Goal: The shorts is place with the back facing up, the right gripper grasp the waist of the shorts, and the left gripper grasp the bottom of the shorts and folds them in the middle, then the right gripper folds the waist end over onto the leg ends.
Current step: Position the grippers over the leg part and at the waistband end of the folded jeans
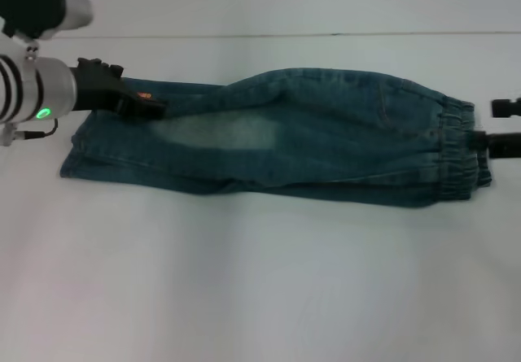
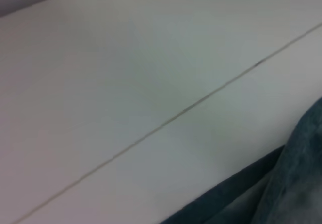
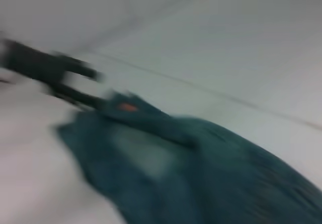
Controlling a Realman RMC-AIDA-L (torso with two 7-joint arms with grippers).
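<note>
Our shorts (image 1: 285,134) lie long across the white table (image 1: 260,281), already folded in half. Our left gripper (image 1: 142,102) is open above the leg ends (image 1: 81,146); our right gripper (image 1: 498,126) is at the waist (image 1: 460,146), also open. Next, we think, we lift the waist onto the leg ends.

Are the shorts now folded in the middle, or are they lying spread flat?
Folded lengthwise. The shorts form one narrow strip, with layered edges along the near side, between the left gripper and the right gripper.
</note>
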